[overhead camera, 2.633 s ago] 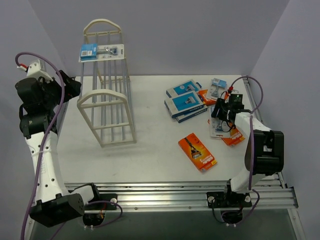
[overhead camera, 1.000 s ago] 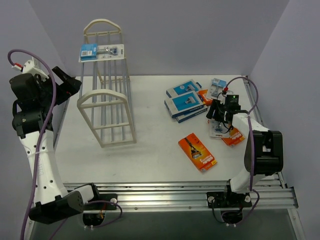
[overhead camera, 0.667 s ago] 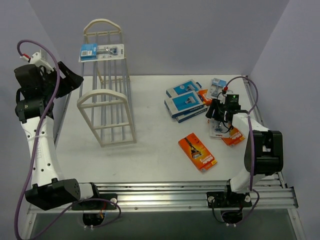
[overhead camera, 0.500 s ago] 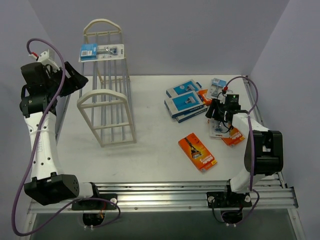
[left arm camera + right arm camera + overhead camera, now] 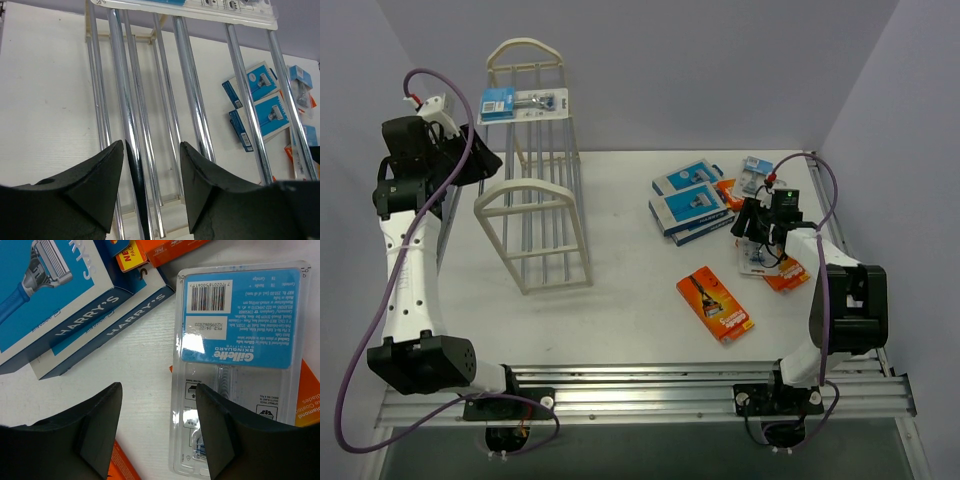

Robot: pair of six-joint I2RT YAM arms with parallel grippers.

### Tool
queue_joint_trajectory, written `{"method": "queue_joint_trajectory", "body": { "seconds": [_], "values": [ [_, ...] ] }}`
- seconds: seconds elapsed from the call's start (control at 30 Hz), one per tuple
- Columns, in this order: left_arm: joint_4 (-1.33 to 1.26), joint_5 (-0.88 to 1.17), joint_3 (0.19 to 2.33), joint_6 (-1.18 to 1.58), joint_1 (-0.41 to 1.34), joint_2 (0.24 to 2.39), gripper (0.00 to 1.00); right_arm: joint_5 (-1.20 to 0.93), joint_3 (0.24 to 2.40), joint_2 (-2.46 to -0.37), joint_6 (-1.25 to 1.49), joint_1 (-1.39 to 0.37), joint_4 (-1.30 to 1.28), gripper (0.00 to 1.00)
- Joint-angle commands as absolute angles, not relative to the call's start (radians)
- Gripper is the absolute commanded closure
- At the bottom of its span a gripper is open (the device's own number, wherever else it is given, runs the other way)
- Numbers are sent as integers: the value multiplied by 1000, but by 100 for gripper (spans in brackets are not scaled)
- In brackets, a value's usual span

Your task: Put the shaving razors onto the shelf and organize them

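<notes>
The shelf [image 5: 535, 190] is a cream rack with thin metal rods [image 5: 192, 100]. One white blister razor pack [image 5: 523, 103] lies on its top tier, and its lower edge [image 5: 200, 7] shows in the left wrist view. My left gripper [image 5: 472, 160] is at the shelf's left side, open and empty [image 5: 151, 167], with the rods showing past the gap. More shaving razors lie at the right: blue-and-white boxes [image 5: 688, 205] [image 5: 60, 295], an orange box [image 5: 715, 306] and a face-down blister card [image 5: 760, 256] [image 5: 240, 350]. My right gripper [image 5: 761, 222] hovers open [image 5: 159, 425] over that card's left edge.
Another orange box [image 5: 311, 400] lies under the blister card, and a further small blister pack [image 5: 756, 173] sits at the far right. Purple walls close in the table on three sides. A metal rail [image 5: 670, 385] runs along the near edge.
My left arm has swung right toward the shelf, and its jaws have narrowed. The right gripper has shifted slightly over the blister card.
</notes>
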State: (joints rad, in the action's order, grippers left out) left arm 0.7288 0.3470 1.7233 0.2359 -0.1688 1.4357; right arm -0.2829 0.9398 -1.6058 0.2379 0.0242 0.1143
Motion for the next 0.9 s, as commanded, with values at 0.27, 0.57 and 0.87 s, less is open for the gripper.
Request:
{"method": "queue_joint_trajectory", "body": {
  "seconds": [0.27,0.57,0.87],
  "values": [
    [772,247,1766,132,-146,1450,52,-305,931,-1560,236,20,130,44],
    [778,264,1779,75,-130,1476,65,-321,931,-1557,235,20,130,47],
    [769,256,1784,14,-118,1483,75,-313,933,-1565,233,20,130,48]
  ]
}}
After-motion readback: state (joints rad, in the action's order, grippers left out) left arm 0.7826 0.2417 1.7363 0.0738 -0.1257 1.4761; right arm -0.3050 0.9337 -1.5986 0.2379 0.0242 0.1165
